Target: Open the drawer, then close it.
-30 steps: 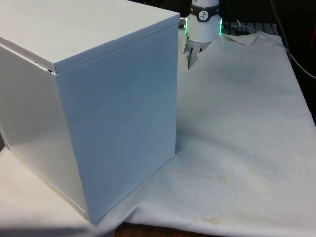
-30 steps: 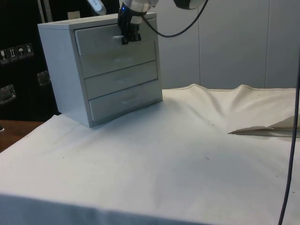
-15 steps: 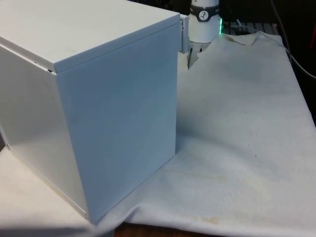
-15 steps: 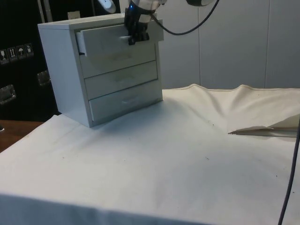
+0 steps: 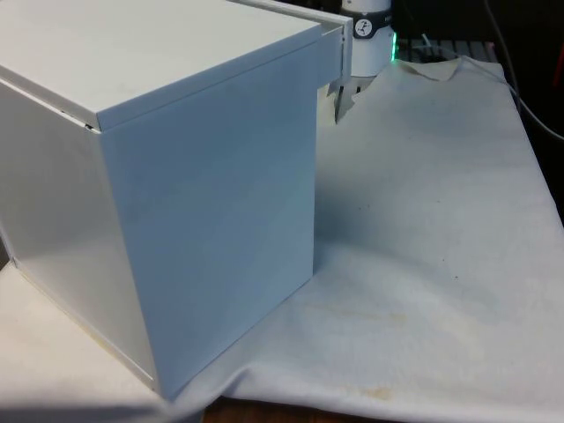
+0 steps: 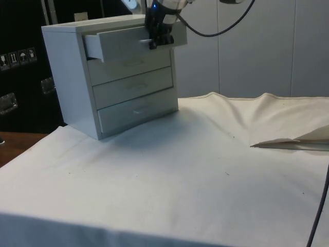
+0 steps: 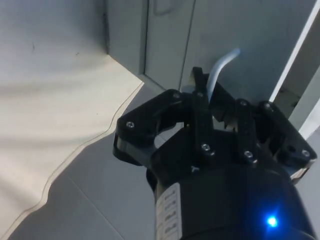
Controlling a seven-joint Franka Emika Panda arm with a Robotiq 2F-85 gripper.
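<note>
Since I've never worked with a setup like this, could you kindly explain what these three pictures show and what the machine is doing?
It is a white robot arm ending in a black two-finger gripper. One camera looks across the table, one stands at its side, and one sits on the wrist above the fingers. On the white cloth stands a white chest of drawers; the front view sees its plain back and side. In the side view the top drawer is pulled partly out, while the three below are shut. The wrist view shows the fingers closed on the drawer's thin handle, so the arm appears to be partway through opening it.
</note>
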